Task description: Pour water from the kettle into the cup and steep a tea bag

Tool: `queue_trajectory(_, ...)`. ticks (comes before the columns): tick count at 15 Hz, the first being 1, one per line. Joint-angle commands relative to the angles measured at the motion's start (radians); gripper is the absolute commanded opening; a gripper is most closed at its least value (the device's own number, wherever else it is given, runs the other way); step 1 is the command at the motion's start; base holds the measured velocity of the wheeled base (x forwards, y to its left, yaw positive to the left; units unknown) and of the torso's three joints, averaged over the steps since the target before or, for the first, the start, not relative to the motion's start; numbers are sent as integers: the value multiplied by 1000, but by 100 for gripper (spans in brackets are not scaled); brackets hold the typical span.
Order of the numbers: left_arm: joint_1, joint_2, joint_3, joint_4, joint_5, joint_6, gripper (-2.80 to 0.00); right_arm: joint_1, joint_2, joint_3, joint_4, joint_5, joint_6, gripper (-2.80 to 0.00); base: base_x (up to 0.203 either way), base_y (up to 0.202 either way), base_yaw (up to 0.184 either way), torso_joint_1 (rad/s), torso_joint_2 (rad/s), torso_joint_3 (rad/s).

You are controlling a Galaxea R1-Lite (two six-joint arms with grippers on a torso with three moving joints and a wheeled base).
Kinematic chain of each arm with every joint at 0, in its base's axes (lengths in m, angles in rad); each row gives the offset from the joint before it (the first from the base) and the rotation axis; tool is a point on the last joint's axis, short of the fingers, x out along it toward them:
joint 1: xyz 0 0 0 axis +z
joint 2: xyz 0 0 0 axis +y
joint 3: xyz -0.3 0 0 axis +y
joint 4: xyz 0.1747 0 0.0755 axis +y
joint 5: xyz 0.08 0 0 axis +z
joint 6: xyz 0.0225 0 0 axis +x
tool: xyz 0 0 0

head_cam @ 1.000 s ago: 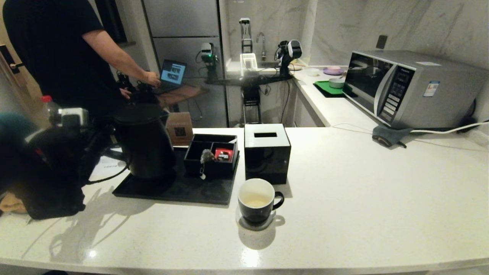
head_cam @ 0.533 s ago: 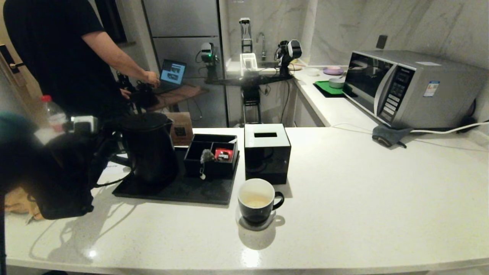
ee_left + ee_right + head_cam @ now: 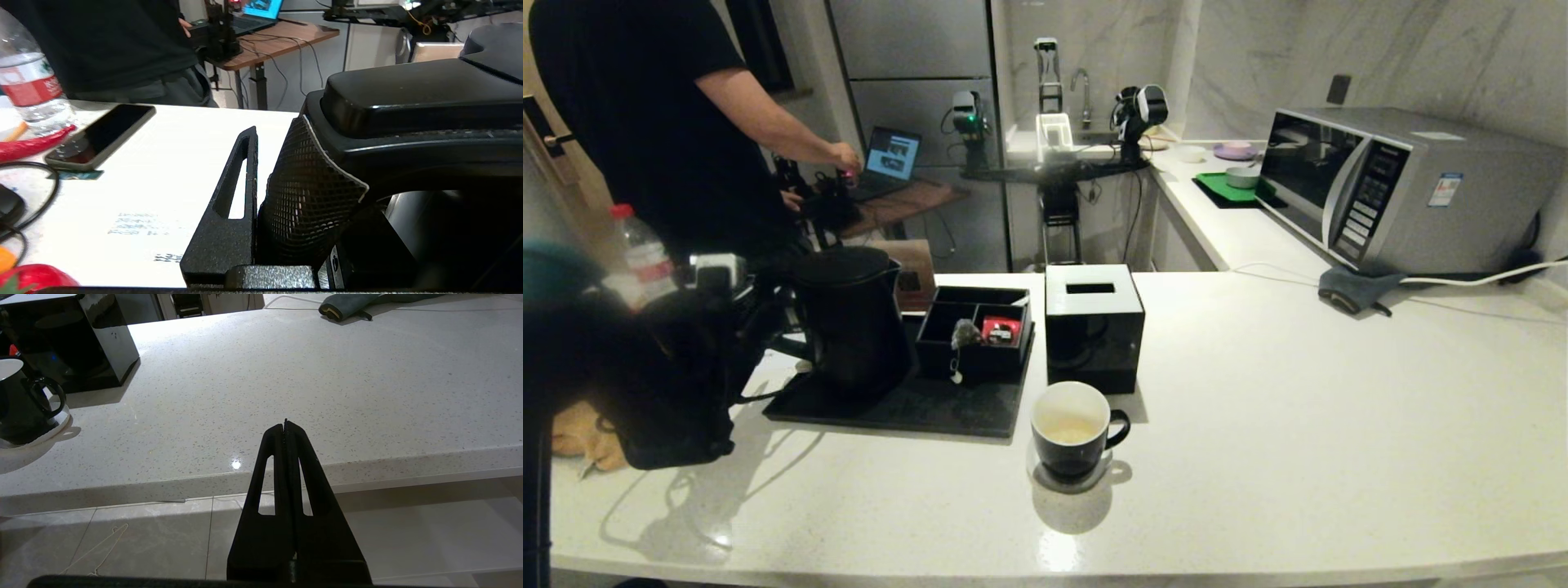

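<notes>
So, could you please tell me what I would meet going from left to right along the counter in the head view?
Left gripper on the kettle's handle → kettle → black organiser box with the tea bag → cup → grey cloth → microwave.

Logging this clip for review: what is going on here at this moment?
The left gripper is clamped on the kettle's handle, over the black tray. The cup stands on the counter holding pale liquid. The tea bag lies in the organiser box, untouched. The right gripper hangs shut above the counter edge. A person works behind.
</notes>
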Motion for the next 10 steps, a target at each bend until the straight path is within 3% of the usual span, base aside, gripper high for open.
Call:
queue_trajectory(1, -1, 7, 5, -28, 0, -1, -280, 0, 1, 0, 0, -1, 0, -280, 0, 0, 0, 0, 0, 0)
queue_trajectory(10, 1, 10, 5, -28, -2, 1, -280, 0, 1, 0, 0, -1, 0, -280, 0, 0, 0, 0, 0, 0)
